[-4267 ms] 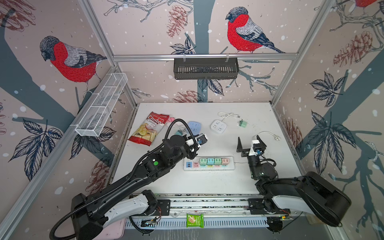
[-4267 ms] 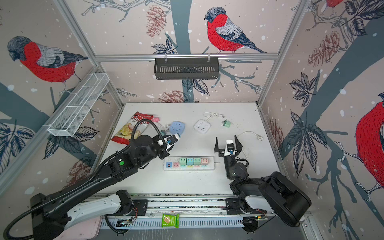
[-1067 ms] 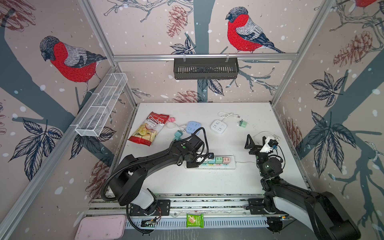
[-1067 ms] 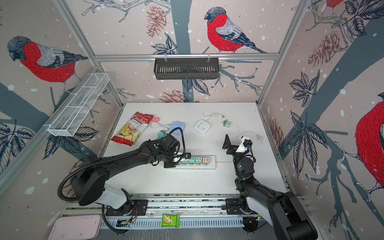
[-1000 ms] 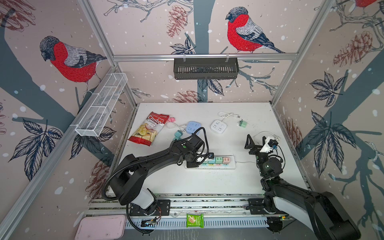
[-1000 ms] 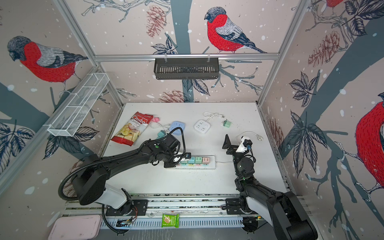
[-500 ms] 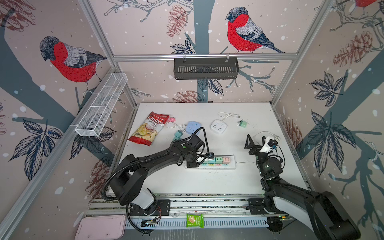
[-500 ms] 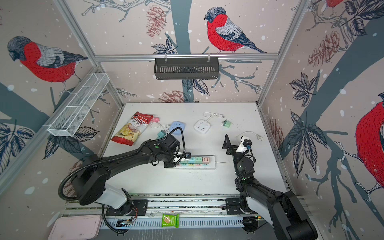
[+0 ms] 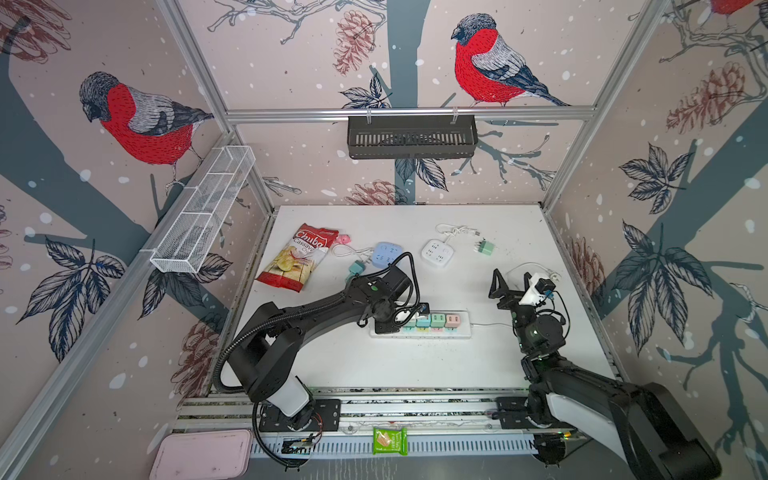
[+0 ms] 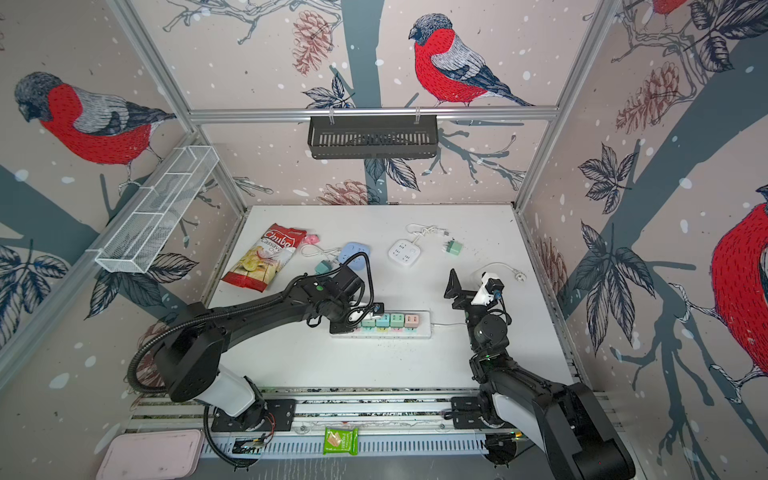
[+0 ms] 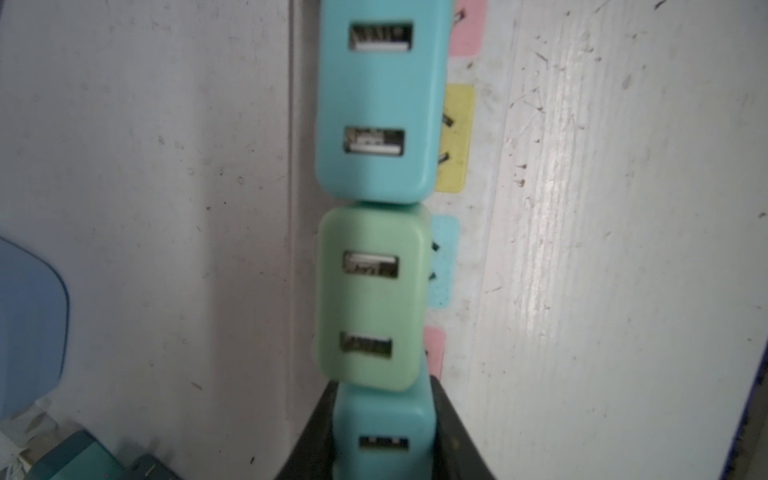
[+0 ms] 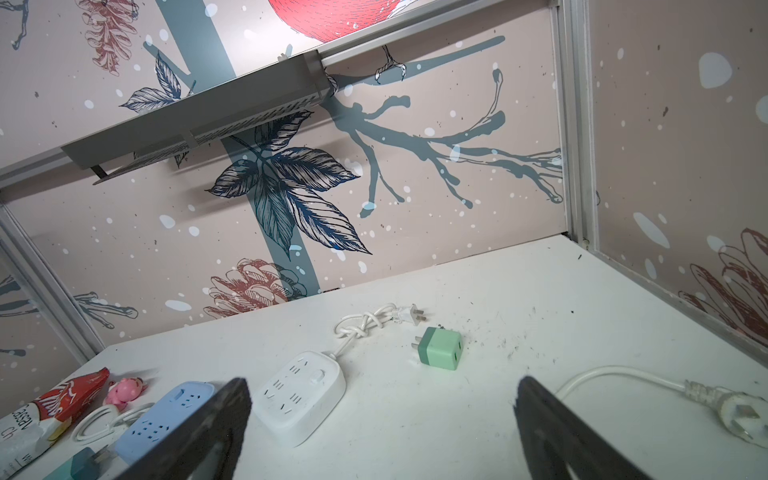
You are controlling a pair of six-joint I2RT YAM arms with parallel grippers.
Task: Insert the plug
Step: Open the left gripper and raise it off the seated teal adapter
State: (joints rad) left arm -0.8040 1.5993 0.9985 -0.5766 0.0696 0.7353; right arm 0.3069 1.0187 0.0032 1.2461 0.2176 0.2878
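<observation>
Holding: my left gripper (image 11: 383, 399) is closed narrow on the teal plug (image 11: 384, 424), one finger against each side, so I can push it straight down into the power strip (image 9: 463, 327).
Plug's place: between my left fingers at the strip's end, touching the green plug (image 11: 370, 299) just beyond my fingertips.
Plug's look: rounded teal block with a USB port on top; its prongs are hidden, so I only judge it nearly seated.
Right gripper (image 12: 382, 399): wide open, empty, raised off the desk to stay clear.
</observation>
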